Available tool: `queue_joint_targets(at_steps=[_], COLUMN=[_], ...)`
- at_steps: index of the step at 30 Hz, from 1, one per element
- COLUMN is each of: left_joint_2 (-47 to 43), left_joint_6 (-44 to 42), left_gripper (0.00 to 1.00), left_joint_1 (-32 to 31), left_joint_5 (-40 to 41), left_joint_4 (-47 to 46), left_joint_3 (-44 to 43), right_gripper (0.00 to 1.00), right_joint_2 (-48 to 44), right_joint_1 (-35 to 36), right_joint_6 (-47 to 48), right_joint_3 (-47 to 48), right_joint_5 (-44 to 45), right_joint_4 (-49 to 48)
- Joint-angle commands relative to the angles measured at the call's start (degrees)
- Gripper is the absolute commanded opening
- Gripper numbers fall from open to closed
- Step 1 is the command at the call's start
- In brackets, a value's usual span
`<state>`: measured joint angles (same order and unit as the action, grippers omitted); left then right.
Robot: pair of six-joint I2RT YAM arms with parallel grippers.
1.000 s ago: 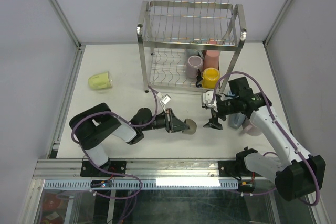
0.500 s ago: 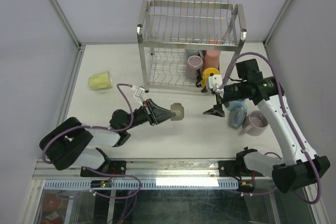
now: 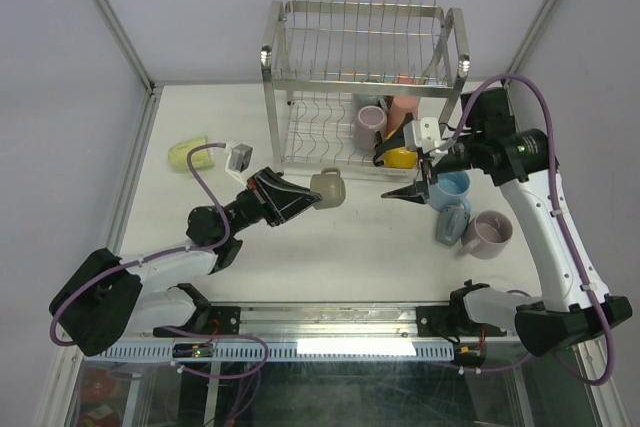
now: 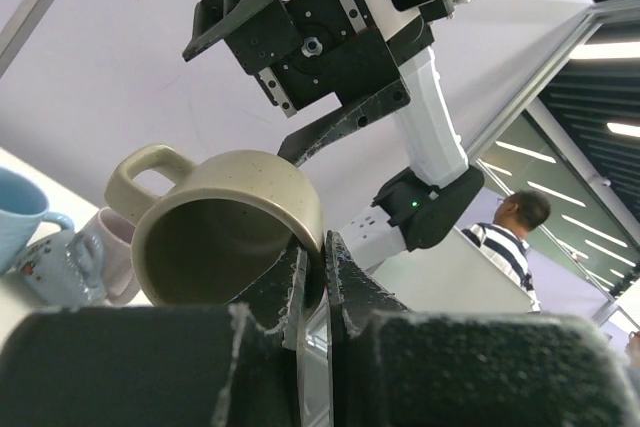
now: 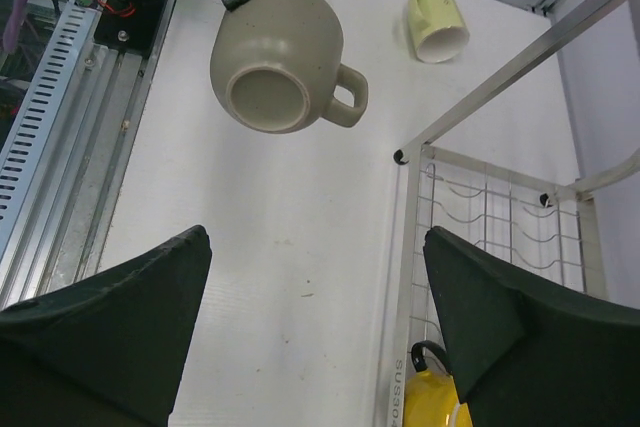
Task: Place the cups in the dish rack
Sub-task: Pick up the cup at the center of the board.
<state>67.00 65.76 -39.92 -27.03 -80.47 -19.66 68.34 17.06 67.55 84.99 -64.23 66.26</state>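
My left gripper (image 3: 312, 198) is shut on the rim of a small grey-beige cup (image 3: 328, 188) and holds it in the air just in front of the dish rack (image 3: 268, 57). In the left wrist view the cup (image 4: 228, 219) is on its side, mouth toward the camera, with one finger inside its wall. The right wrist view sees that cup's base (image 5: 279, 59). My right gripper (image 3: 405, 191) stands open to the cup's right, by the rack's front right leg, with nothing between its fingers (image 5: 120, 307). Mauve (image 3: 370, 125), pink (image 3: 404, 110) and yellow (image 3: 401, 151) cups sit in the lower tier.
A pale green cup (image 3: 190, 154) lies on its side at the left of the table. A light blue cup (image 3: 451, 186), a grey-blue cup (image 3: 452, 224) and a mauve cup (image 3: 491, 234) stand under the right arm. The rack's front post (image 5: 402, 287) is close to the right fingers.
The left arm has lifted the grey-beige cup off the table and carried it back toward the rack. The right gripper has risen and moved back toward the rack, still open.
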Motion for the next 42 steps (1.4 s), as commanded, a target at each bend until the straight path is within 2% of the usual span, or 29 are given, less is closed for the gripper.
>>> queue_joint_targets(at_steps=[1, 6, 22, 31, 36, 39, 42], left_joint_2=[0.91, 3.26, 5.19, 6.03, 7.45, 8.46, 8.38], left_joint_6=[5.66, 9.5, 12.87, 19.91, 25.66, 31.2, 34.37], left_gripper=[0.0, 0.0, 0.0, 0.0, 0.0, 0.0, 0.0], left_joint_1=[1.29, 2.69, 3.2, 3.38, 3.39, 3.36, 3.4], left_joint_5=[-0.57, 0.13, 4.79, 10.79, 13.74, 13.57, 12.14], left_joint_4=[-14.12, -19.45, -19.63, -19.6, -19.62, -19.63, -19.57], left_joint_3=[-4.27, -5.04, -7.1, -8.06, -8.94, -9.94, -10.94], right_gripper=[0.9, 0.9, 0.9, 0.89, 0.88, 0.87, 0.87], right_joint_2=[0.45, 0.82, 1.65, 0.51, 0.23, 0.3, 0.55], right_joint_1=[-0.18, -0.17, -0.13, -0.13, -0.18, 0.01, 0.51], right_joint_6=[-0.97, -0.78, 1.08, -8.63, -18.13, -22.73, -22.65], right_joint_3=[4.44, 4.31, 3.63, 0.64, -3.33, -6.07, -6.75], right_joint_5=[-5.21, -5.05, -3.55, -3.69, -4.75, -5.26, -3.84], right_joint_4=[-0.68, -0.86, -2.13, -12.31, -21.07, -27.04, -29.17])
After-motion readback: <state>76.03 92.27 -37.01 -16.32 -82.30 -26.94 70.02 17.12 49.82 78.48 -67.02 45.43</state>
